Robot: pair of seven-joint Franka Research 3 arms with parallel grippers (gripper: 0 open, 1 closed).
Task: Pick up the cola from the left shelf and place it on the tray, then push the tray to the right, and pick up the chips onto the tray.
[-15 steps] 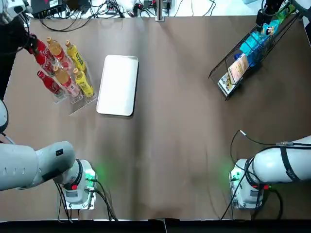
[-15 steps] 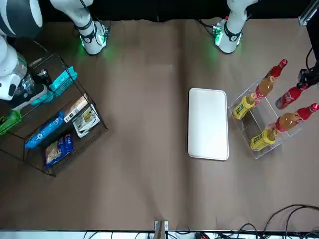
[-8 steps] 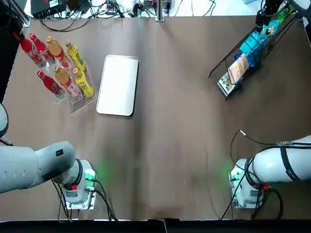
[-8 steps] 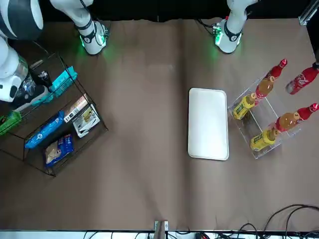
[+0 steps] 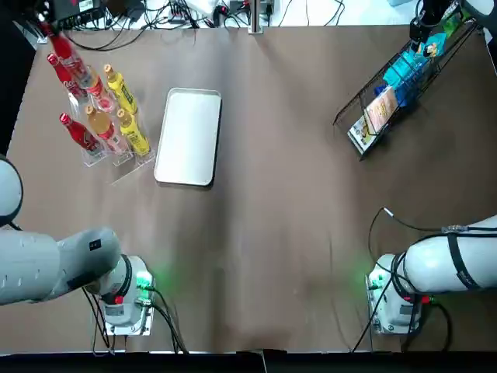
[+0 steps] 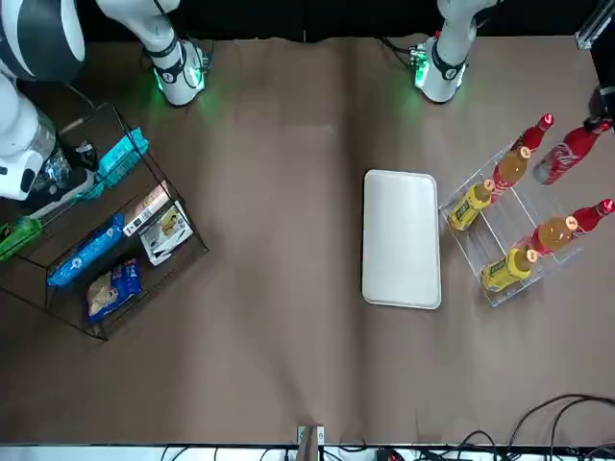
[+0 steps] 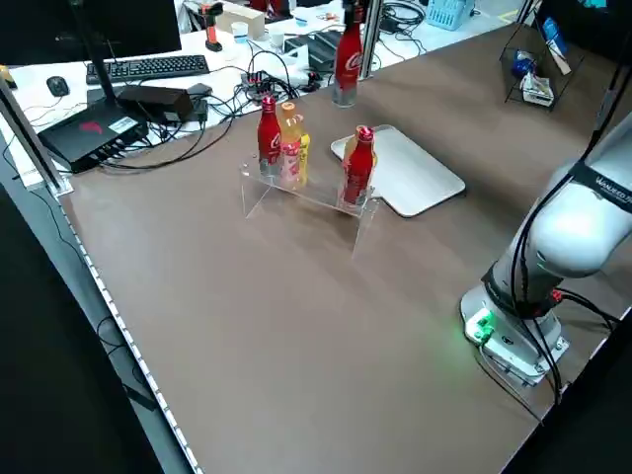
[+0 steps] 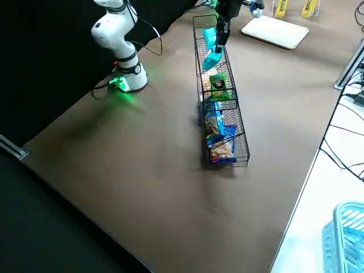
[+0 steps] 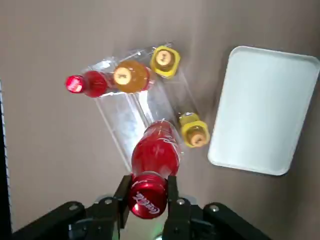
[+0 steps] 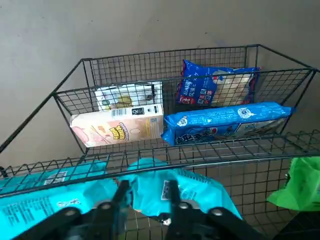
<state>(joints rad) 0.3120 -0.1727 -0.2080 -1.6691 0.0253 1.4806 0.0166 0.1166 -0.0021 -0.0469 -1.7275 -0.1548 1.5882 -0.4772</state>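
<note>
My left gripper (image 9: 147, 199) is shut on the neck of a red cola bottle (image 9: 155, 150) and holds it in the air over the clear bottle rack (image 5: 124, 167). In the top view the cola bottle (image 5: 65, 58) hangs at the far left. The front view shows the cola bottle (image 6: 567, 155) right of the rack. The white tray (image 5: 189, 136) lies bare beside the rack. My right gripper (image 10: 145, 200) sits in the wire basket (image 5: 404, 74), shut on a teal chips bag (image 10: 165, 190).
The rack holds two other cola bottles (image 5: 77, 132), two orange bottles (image 5: 97, 120) and two yellow bottles (image 5: 133, 132). The basket also holds blue snack bags (image 10: 227, 122) and a pink box (image 10: 117, 131). Both arm bases (image 5: 124, 299) stand at the near edge.
The left gripper has lifted the cola bottle out of the rack, first outward, then back toward the rack's far end. The right gripper and its teal bag have barely moved.
</note>
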